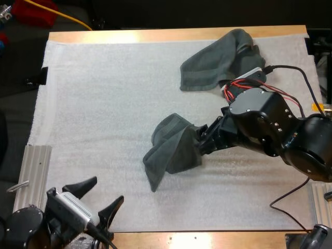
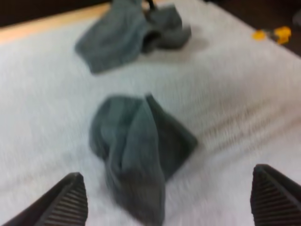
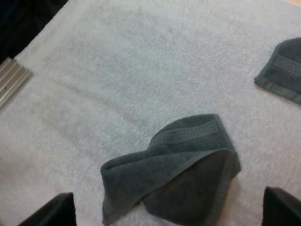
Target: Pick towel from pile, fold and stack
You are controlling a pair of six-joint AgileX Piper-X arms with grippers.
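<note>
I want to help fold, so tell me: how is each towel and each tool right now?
Middle towel: crumpled, loose on the mat.
Far towel: crumpled, at the mat's far side.
Left tool: open, holding nothing.
Right tool: open, high above the middle towel.

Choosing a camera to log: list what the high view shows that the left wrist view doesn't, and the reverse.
The high view adds the right hand high above the crumpled dark grey-green towel, and a grooved silver metal rail beside the white mat. The left wrist view adds the ribbed pads of the open left hand. Both share that towel, a second dark grey-green towel at the far side, and the mat.
</note>
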